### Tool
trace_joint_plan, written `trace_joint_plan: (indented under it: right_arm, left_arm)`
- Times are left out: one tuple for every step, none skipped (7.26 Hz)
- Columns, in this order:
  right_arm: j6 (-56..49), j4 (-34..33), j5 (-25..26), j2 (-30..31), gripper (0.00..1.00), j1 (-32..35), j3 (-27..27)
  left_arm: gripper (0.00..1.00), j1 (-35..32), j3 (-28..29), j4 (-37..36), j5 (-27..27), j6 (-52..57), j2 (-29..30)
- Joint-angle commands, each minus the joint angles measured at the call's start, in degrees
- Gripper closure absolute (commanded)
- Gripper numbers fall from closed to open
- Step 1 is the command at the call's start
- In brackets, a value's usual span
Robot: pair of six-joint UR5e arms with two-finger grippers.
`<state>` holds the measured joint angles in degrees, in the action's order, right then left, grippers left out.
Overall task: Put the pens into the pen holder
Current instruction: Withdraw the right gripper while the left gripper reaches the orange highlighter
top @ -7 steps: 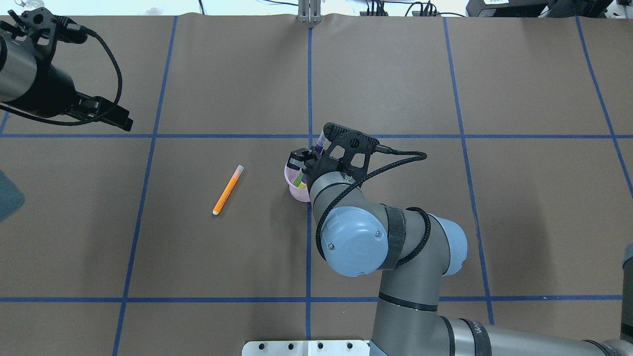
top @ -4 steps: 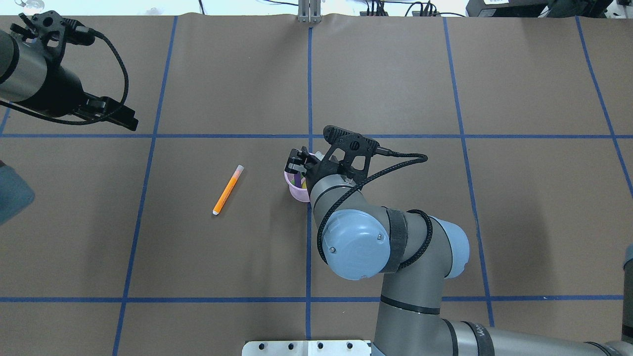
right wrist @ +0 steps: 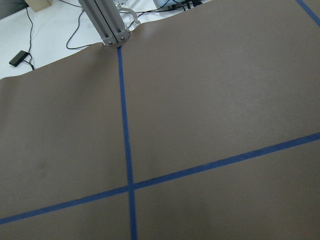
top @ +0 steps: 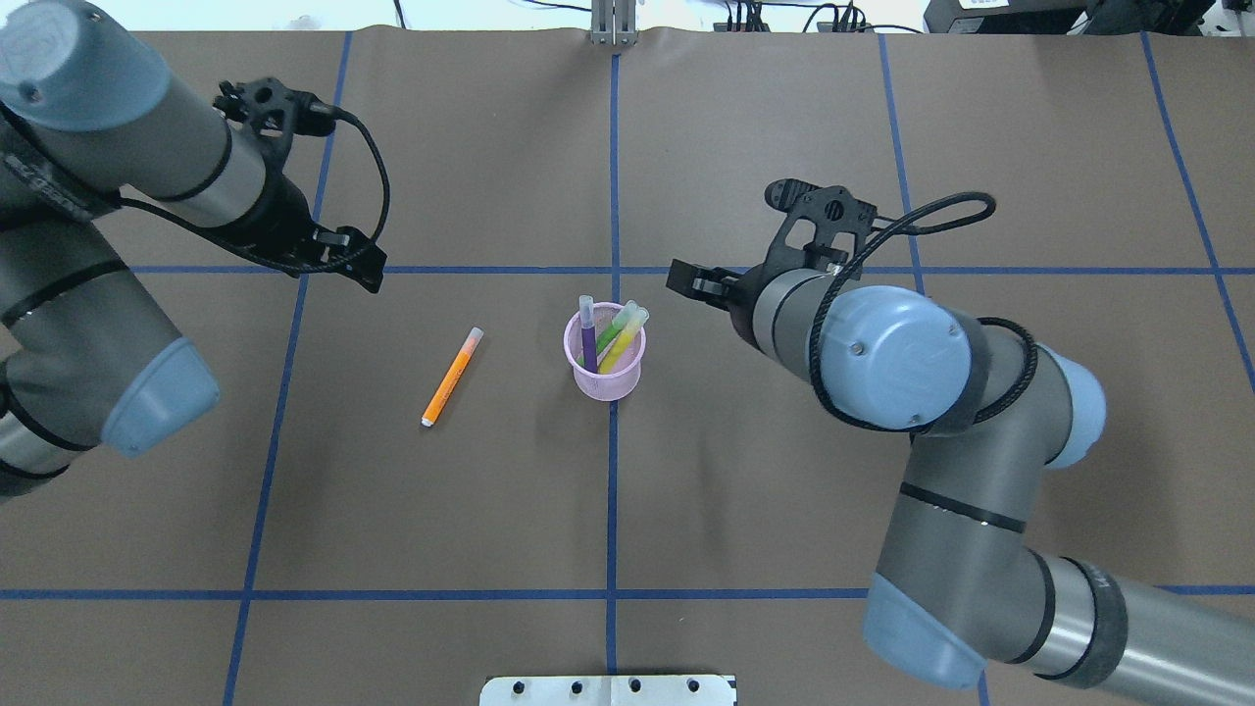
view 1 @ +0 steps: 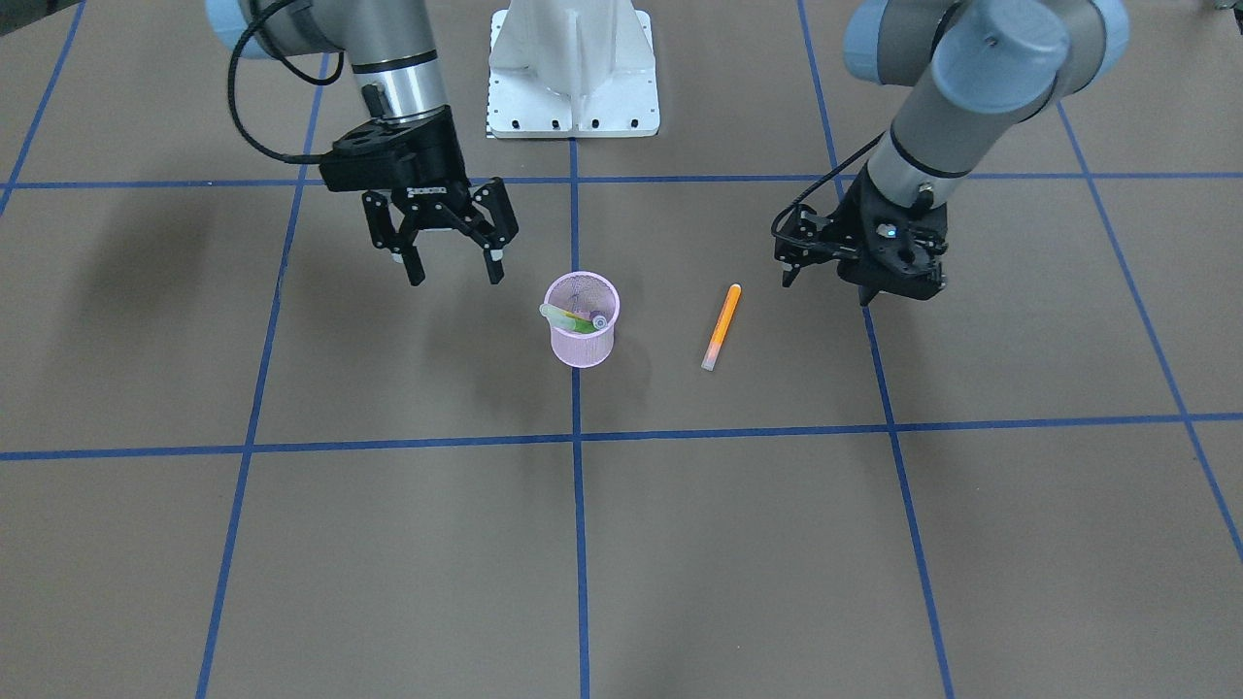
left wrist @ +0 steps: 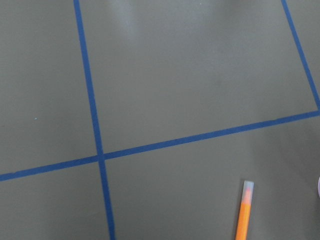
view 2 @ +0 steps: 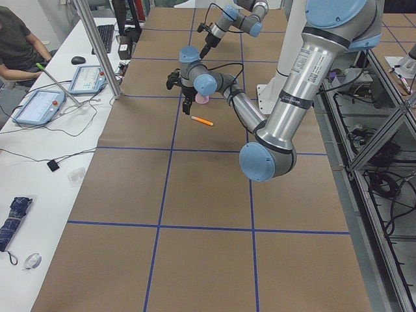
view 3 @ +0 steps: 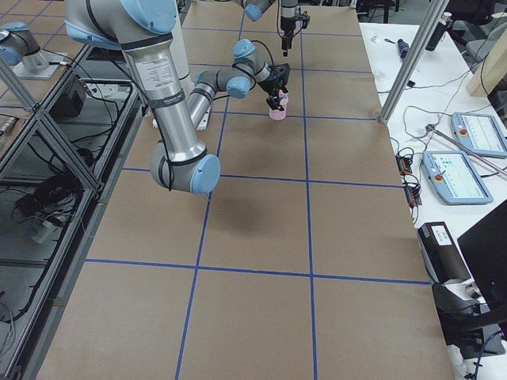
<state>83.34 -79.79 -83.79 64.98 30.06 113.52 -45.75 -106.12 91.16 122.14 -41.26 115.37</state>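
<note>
The pink mesh pen holder (top: 605, 370) stands upright at the table's middle, also in the front view (view 1: 581, 335). It holds a purple pen (top: 588, 333), a green pen (top: 614, 331) and a yellow pen (top: 627, 339). An orange pen (top: 452, 376) lies flat on the table left of the holder; it also shows in the front view (view 1: 721, 325) and in the left wrist view (left wrist: 244, 215). My right gripper (view 1: 453, 264) is open and empty, raised beside the holder. My left gripper (top: 368, 273) hangs above the table near the orange pen; it looks open and empty.
Brown paper with blue tape grid lines (top: 613, 176) covers the table. The robot's white base plate (view 1: 573, 73) is at the near edge. An aluminium post (right wrist: 107, 22) stands at the far edge. Monitors and an operator (view 2: 16, 39) are beyond the far side.
My right gripper has let go of the purple pen, which now stands in the holder, and has pulled back to the right. My left arm has swung in toward the orange pen.
</note>
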Motion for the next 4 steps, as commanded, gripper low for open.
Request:
trace_joint_plan:
  right_arm:
    - [-10.1,0.0,-19.2,6.2,0.01,13.0,0.0]
    - [-17.8,-0.1,-27.7,7.3,0.01,19.8,-1.9]
    - [-23.0,-0.1,-35.8,7.9,0.01,25.8,-4.9]
    - [-26.1,-0.1,-41.0,8.1,0.01,29.4,-6.5]
  left_arm:
    - [0.09,6.0,6.4,-0.5,-0.1,8.1,2.2]
    - [0.09,7.1,10.9,-0.6,-0.1,8.6,5.4]
    - [0.09,7.5,15.4,-1.0,-0.1,8.7,9.1]
    - [0.12,7.6,17.2,-3.1,-0.1,9.6,11.3]
